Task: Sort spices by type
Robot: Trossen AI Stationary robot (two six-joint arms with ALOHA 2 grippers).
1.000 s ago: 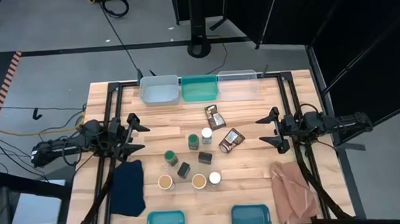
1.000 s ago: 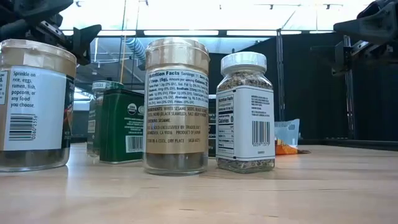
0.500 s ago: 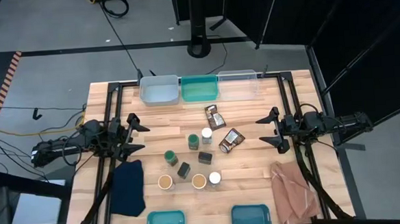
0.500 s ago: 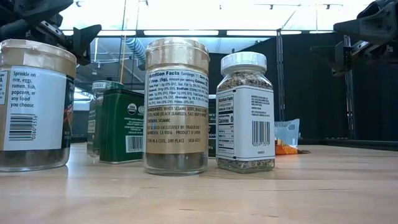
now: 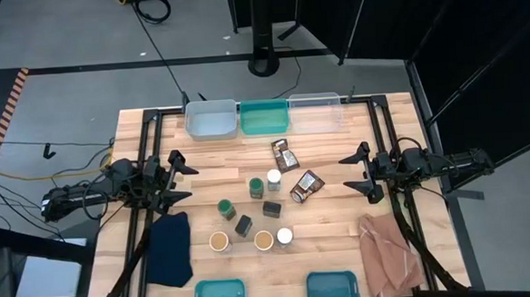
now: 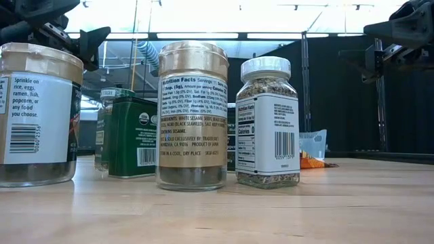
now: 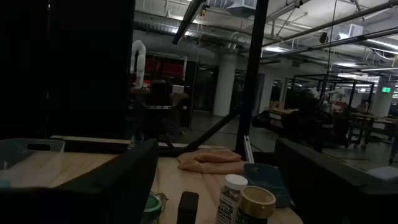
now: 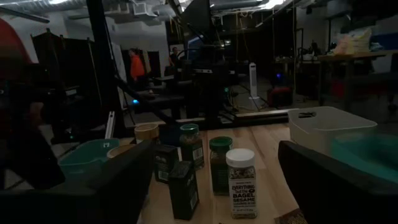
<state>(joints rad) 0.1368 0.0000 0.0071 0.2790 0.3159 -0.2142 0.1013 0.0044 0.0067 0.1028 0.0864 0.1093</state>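
Ten spices stand in a cluster at mid-table. There are two green-topped jars [image 5: 255, 184] [image 5: 225, 208], two white-topped jars [image 5: 273, 178] [image 5: 284, 237] and two tan-topped jars [image 5: 219, 242] [image 5: 263, 240]. With them are two dark boxes [image 5: 272, 208] [image 5: 244, 225] and two brown packets [image 5: 284, 154] [image 5: 307, 184] lying flat. My left gripper [image 5: 181, 179] hovers open, left of the cluster. My right gripper [image 5: 354, 173] hovers open on its right. In the low view, a tan-topped jar [image 6: 193, 115] and a white-topped jar [image 6: 267, 122] stand nearest.
Three bins line the far edge: pale [image 5: 211, 119], teal [image 5: 264, 118], clear [image 5: 315, 112]. Two teal bins [image 5: 220, 294] [image 5: 332, 289] sit at the near edge. A dark blue cloth [image 5: 170, 247] lies near left, a pinkish-brown cloth [image 5: 388, 251] near right. People stand in the room beyond.
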